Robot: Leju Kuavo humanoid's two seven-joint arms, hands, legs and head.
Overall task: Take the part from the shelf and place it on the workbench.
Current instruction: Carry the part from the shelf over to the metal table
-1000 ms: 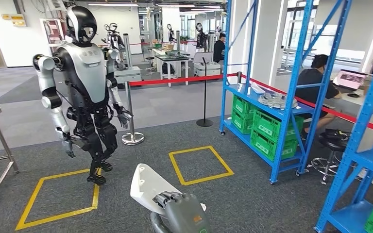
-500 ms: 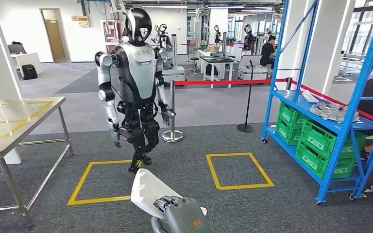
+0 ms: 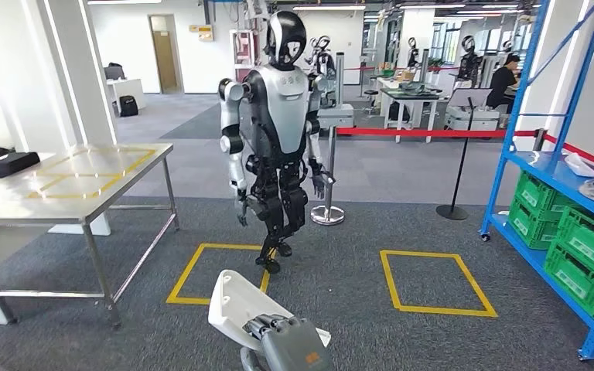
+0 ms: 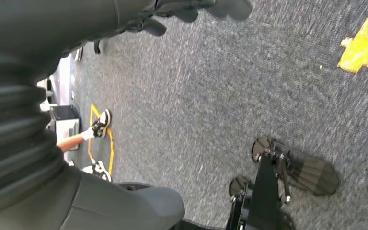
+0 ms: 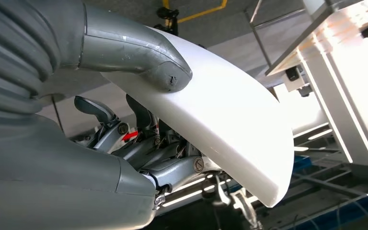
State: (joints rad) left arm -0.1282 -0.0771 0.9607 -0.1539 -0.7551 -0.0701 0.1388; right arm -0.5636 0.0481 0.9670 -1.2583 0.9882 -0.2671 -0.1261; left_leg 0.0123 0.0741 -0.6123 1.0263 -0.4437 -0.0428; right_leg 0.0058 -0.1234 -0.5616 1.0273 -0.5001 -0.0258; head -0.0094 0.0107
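Observation:
The white curved part [image 3: 236, 297] sits low in the middle of the head view, held by my right hand [image 3: 290, 344]. In the right wrist view the thick grey thumb [image 5: 139, 52] presses on top of the part [image 5: 230, 129] and the darker fingers [image 5: 139, 115] lie under it. The steel workbench [image 3: 62, 189], marked with yellow tape, stands ahead to the left. The blue shelf [image 3: 564, 178] is at the right edge. My left hand [image 4: 124, 206] hangs over grey carpet, holding nothing, its fingers [image 4: 191, 9] apart from the thumb.
Another humanoid robot [image 3: 278, 131] stands straight ahead by a yellow floor square [image 3: 216, 274]; a second square [image 3: 433, 282] lies to the right. A black case [image 3: 9, 163] rests on the workbench. Green crates [image 3: 580, 247] fill the shelf. A red-belt stanchion [image 3: 329, 209] stands behind. A person's shoes [image 4: 98, 127] are nearby.
The camera has turned left: the shelf slid to the right edge and the workbench came fully into view. My right hand still holds the white part the same way.

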